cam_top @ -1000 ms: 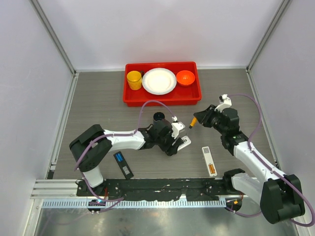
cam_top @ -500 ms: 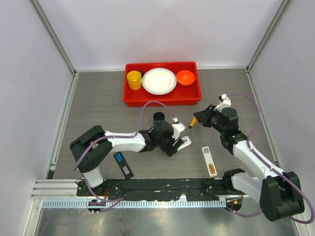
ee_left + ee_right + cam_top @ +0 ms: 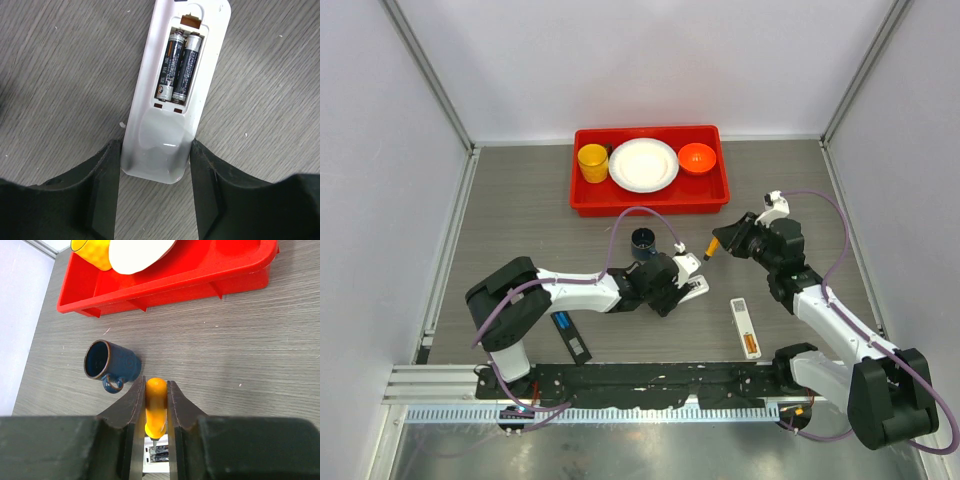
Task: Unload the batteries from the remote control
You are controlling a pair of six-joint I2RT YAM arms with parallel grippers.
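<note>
**Grey table, white remote caught between the left fingers**

Grey wood-grain table (image 3: 520, 220) carries a red tray (image 3: 650, 206) at its far side, with a yellow cup (image 3: 592, 162), a white plate (image 3: 643, 164) and an orange bowl (image 3: 697, 157) in it.

The left gripper (image 3: 155, 146) reaches to the middle of the table. Its two black fingers (image 3: 107, 175) stand partly apart and press on the long sides of the white remote (image 3: 162, 132) at its near end, one on each side, so the remote is clamped between them. The remote lies flat on the table, back up and cover off, and runs away from the fingers.

The right gripper (image 3: 156, 390) hangs right of the remote and apart from it. Its fingers are closed on the orange handle of a screwdriver (image 3: 155, 412), whose tip points toward the remote's open compartment.

A dark blue mug (image 3: 642, 240) stands just beyond the left gripper. A black bar (image 3: 571, 335) with a blue patch lies near the left arm's base. A white bar (image 3: 745, 328) with an orange strip lies near the right arm.

The batteries (image 3: 171, 65), two dark grey ones, lie side by side in the open compartment. They sit beyond the fingertips, with the remote's smooth white end between them and the fingers, and neither finger touches them.
</note>
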